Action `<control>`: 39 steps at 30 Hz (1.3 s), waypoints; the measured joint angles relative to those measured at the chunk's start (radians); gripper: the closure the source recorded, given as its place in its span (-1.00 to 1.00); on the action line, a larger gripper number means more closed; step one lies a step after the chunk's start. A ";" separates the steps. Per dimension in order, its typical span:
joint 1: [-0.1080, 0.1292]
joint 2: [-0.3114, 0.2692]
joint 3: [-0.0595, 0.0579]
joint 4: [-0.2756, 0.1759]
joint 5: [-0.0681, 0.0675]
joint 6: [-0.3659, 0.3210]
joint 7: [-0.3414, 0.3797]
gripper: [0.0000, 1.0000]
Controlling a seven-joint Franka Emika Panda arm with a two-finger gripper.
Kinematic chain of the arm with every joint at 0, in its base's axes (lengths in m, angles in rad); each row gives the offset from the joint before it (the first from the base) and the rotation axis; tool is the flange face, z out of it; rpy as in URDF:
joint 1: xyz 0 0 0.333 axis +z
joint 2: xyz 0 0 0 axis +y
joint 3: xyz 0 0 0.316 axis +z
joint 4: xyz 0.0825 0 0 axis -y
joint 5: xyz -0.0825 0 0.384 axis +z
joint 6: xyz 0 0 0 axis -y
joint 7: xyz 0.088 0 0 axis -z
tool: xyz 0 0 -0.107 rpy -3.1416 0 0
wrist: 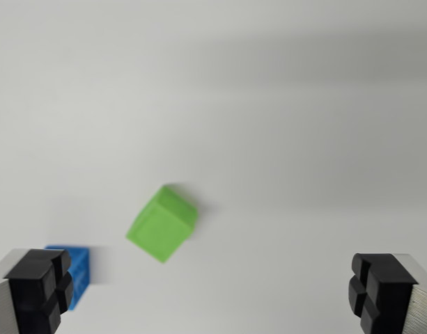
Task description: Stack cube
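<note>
I look down from my wrist at a plain white counter (pixel 283 104). My end effector (pixel 213 296) has two black fingers, and they are spread far apart. One finger (pixel 39 289) sits in the bottom corner at the wrist view's left, and the other is in the bottom corner at the wrist view's right. Nothing is between them, so I am holding nothing. A small bright green plastic cube (pixel 163 223) rests on the counter, a bit left of the middle of my view. It is turned so one corner points down toward me. I can see its top and one darker side. A small blue plastic cube (pixel 77 271) lies lower down and further to the wrist view's left. My left-side finger hides part of it, so I only see some of it. The green cube and the blue cube are near each other but do not touch. Both sit flat on the counter, side by side, and neither one is on top of the other. The picture is a little blurry.
</note>
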 joint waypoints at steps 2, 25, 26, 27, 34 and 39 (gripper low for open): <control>0.000 0.000 0.000 0.000 0.000 0.000 0.000 -1.00; 0.005 -0.003 0.000 -0.031 0.000 0.023 0.037 -1.00; 0.006 -0.004 0.000 -0.036 0.000 0.027 0.043 -1.00; 0.007 -0.005 0.001 -0.039 0.000 0.029 0.046 -1.00; 0.016 -0.015 0.001 -0.086 0.000 0.065 0.101 -1.00; 0.023 -0.021 0.001 -0.122 -0.001 0.094 0.145 -1.00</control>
